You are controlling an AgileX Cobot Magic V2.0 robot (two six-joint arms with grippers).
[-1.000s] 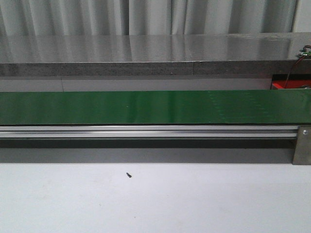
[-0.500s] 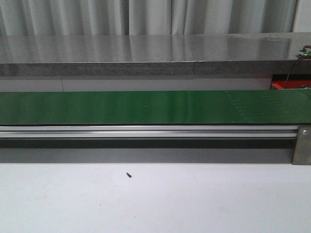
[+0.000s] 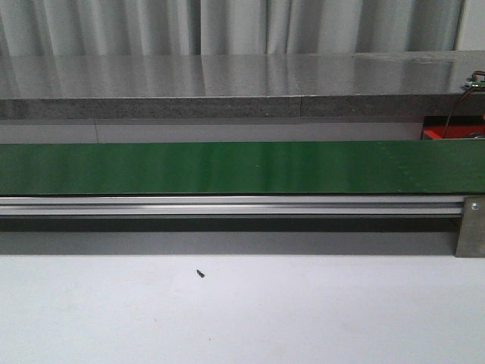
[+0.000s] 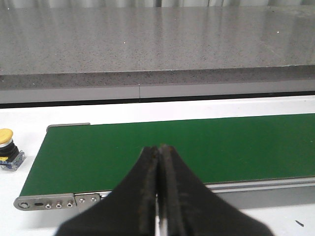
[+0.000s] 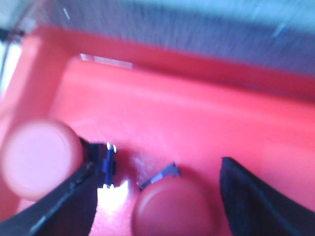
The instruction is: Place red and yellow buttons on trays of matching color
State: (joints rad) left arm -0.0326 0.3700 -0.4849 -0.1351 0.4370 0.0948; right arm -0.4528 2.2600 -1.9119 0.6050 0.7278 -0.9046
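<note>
In the left wrist view a yellow button (image 4: 7, 138) on a dark base stands on the white table, just off the end of the green belt (image 4: 197, 147). My left gripper (image 4: 159, 147) is shut and empty, above the belt's near edge. The right wrist view is blurred: my right gripper (image 5: 156, 160) is open inside the red tray (image 5: 197, 113). A red button (image 5: 172, 206) sits between its fingers, with a gap to one finger. A second red button (image 5: 39, 160) lies beside the other finger. No yellow tray shows. Neither gripper shows in the front view.
The green conveyor belt (image 3: 227, 167) runs across the front view on an aluminium rail (image 3: 227, 205). A grey stone ledge (image 3: 227, 83) stands behind it. A corner of the red tray (image 3: 437, 133) shows at the far right. A small dark speck (image 3: 200, 273) lies on the white table.
Faint marks on the green belt have drifted to the right. Nothing else in the front view has moved.
</note>
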